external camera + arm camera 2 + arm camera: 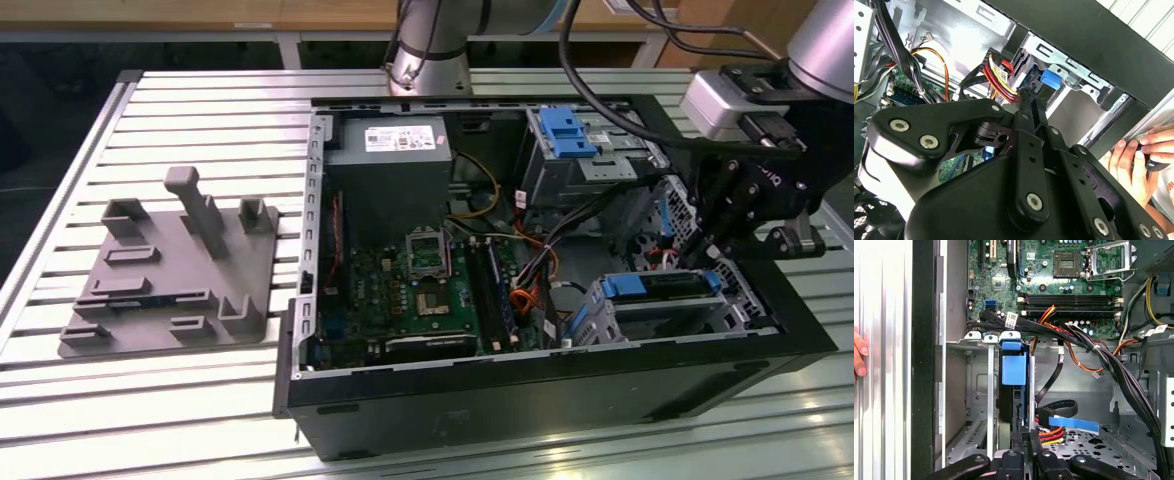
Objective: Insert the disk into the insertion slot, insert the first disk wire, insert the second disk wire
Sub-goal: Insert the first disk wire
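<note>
Open computer case point(534, 405) on worktop point(200, 100). Drive cage point(747, 312) at the exterior view's right holds the disk point(654, 287), fully in. Tool point(1026, 96) beside the cage, clamped on red-yellow wire point(999, 75). Person's hand point(1131, 160) just outside case wall.

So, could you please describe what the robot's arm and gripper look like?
The arm is a smooth silver-grey tube with rounded joints, and black cables loop off it. A pale grey box sits at its wrist. The gripper is matte black, built from flat linkage bars pinned with silver bolts.
</note>
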{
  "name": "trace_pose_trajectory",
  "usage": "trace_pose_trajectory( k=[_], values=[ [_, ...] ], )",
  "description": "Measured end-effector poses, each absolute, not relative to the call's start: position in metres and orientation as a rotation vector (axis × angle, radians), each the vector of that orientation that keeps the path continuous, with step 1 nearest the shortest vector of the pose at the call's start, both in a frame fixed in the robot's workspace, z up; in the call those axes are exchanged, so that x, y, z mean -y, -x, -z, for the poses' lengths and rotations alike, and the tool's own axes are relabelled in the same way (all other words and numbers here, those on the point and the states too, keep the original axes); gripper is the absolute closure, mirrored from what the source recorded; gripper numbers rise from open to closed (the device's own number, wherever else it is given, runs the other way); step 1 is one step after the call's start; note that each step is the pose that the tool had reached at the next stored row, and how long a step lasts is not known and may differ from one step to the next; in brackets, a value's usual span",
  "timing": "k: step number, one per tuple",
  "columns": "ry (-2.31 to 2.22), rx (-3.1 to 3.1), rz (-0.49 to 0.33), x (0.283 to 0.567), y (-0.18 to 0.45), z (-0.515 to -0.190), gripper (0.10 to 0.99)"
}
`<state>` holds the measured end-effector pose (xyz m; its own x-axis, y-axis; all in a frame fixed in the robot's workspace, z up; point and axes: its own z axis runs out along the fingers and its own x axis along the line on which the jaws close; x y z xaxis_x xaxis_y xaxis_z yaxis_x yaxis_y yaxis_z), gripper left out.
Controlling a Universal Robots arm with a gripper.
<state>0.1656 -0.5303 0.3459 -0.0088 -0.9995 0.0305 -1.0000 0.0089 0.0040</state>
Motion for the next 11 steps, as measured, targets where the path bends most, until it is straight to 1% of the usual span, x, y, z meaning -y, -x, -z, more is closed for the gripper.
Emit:
trace_pose_trajectory(
  k=[11],
  values=[
    [-2.195,2.215,-0.031,0.5321,-0.1645,-0.3429,0.922]
  ],
)
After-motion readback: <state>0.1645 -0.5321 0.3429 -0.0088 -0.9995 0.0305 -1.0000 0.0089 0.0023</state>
